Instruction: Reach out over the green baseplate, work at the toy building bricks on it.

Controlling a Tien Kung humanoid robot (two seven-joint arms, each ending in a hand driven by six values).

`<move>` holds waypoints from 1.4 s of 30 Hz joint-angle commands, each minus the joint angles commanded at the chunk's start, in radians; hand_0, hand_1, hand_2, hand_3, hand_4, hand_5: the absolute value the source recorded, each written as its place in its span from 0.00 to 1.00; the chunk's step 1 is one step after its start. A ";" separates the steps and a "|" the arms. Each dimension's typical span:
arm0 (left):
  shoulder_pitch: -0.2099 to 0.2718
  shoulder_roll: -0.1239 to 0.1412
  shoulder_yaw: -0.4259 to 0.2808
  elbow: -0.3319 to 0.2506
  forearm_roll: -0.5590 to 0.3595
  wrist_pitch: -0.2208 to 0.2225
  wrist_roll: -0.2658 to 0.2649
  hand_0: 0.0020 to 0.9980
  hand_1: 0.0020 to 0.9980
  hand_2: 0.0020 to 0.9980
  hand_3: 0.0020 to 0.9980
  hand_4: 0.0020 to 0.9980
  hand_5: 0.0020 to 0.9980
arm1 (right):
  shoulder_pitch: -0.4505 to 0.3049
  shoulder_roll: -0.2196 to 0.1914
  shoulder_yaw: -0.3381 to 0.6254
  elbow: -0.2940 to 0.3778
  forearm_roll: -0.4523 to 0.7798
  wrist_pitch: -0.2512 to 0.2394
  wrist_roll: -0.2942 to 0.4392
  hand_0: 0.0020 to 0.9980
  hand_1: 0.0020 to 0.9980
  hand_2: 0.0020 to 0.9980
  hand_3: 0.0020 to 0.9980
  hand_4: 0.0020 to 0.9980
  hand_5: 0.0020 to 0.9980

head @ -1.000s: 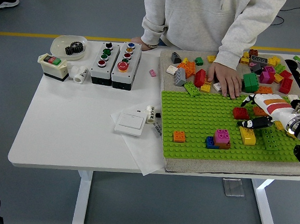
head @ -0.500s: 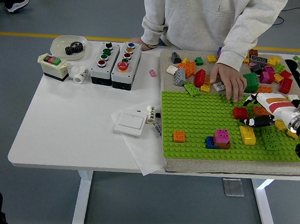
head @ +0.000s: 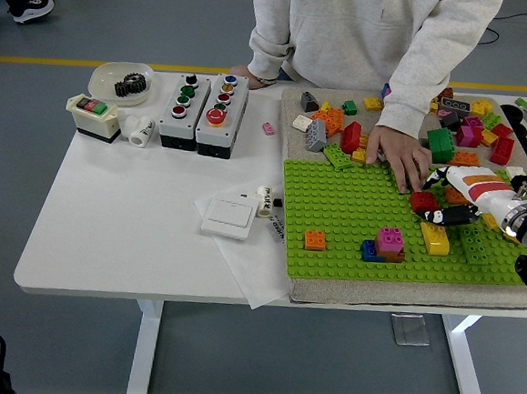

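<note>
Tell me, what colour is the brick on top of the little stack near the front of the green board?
Pink, sitting on a blue brick; the head view shows it.

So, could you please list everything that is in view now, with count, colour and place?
baseplate: 1, green, right half of the table
bricks on baseplate: several; orange, pink on blue, yellow, red
loose bricks: many, mixed colours, behind the baseplate
button boxes: 2, grey, far left
switch box: 1, cream, far left
bowl: 1, white, holds a black gear
wall switch: 1, white, on paper
person's hand: 1, at the baseplate's far edge
right hand: 1, black and white, over the baseplate's right side
</note>
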 joint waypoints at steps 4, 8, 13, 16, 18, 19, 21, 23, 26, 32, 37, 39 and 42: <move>0.000 0.000 0.000 -0.001 0.002 -0.001 -0.001 0.73 0.73 0.70 0.60 0.66 0.60 | -0.002 -0.001 -0.003 0.000 -0.006 -0.003 -0.002 0.71 0.62 0.64 0.56 0.80 0.54; -0.001 0.000 0.002 -0.001 0.000 -0.001 -0.001 0.73 0.73 0.70 0.60 0.66 0.60 | -0.004 -0.002 -0.006 0.001 -0.011 -0.006 -0.003 0.71 0.62 0.64 0.56 0.80 0.54; -0.002 0.000 0.003 -0.001 -0.001 -0.001 -0.002 0.73 0.73 0.70 0.60 0.66 0.61 | -0.006 -0.005 -0.009 0.001 -0.020 -0.008 -0.005 0.69 0.60 0.62 0.55 0.79 0.55; -0.002 0.000 0.001 -0.001 0.000 -0.001 -0.001 0.73 0.73 0.70 0.60 0.66 0.60 | -0.007 -0.006 -0.009 0.001 -0.019 -0.006 -0.005 0.68 0.60 0.61 0.55 0.79 0.56; -0.002 -0.001 0.001 -0.001 0.001 -0.001 -0.001 0.73 0.73 0.70 0.60 0.66 0.60 | -0.008 -0.007 -0.010 0.002 -0.021 -0.007 -0.005 0.68 0.60 0.61 0.55 0.79 0.56; -0.002 -0.001 0.002 -0.001 0.001 -0.001 -0.002 0.73 0.73 0.70 0.60 0.66 0.60 | -0.009 -0.007 -0.009 0.003 -0.023 -0.008 -0.003 0.68 0.60 0.61 0.55 0.79 0.56; -0.002 -0.001 0.002 -0.001 0.000 -0.001 -0.002 0.73 0.73 0.70 0.60 0.66 0.60 | -0.010 -0.007 -0.010 0.003 -0.025 -0.010 -0.002 0.67 0.59 0.61 0.55 0.79 0.56; -0.001 -0.001 0.002 -0.001 0.000 -0.001 -0.003 0.73 0.73 0.70 0.60 0.66 0.60 | -0.012 -0.007 -0.012 0.003 -0.027 -0.014 0.002 0.67 0.59 0.61 0.55 0.79 0.56; 0.000 -0.001 0.002 -0.001 0.000 -0.002 -0.003 0.73 0.73 0.70 0.60 0.66 0.60 | -0.015 -0.006 -0.009 0.004 -0.035 -0.021 0.007 0.67 0.59 0.61 0.55 0.79 0.56; 0.005 0.000 0.003 -0.002 -0.001 -0.004 -0.005 0.73 0.73 0.70 0.60 0.66 0.60 | -0.019 -0.006 0.008 0.011 -0.054 -0.037 0.024 0.66 0.58 0.60 0.54 0.77 0.57; 0.010 0.000 -0.001 -0.001 0.003 -0.006 -0.003 0.73 0.73 0.70 0.60 0.66 0.61 | -0.022 -0.008 0.025 0.023 -0.073 -0.042 0.033 0.65 0.58 0.59 0.53 0.75 0.58; 0.012 0.000 -0.003 -0.001 0.005 -0.008 -0.003 0.73 0.73 0.70 0.60 0.66 0.61 | -0.023 -0.009 0.030 0.026 -0.075 -0.044 0.036 0.65 0.58 0.59 0.53 0.75 0.58; 0.012 0.001 -0.003 -0.001 0.006 -0.009 -0.003 0.73 0.73 0.70 0.60 0.66 0.61 | -0.024 -0.014 0.043 0.033 -0.081 -0.046 0.041 0.65 0.58 0.59 0.53 0.75 0.58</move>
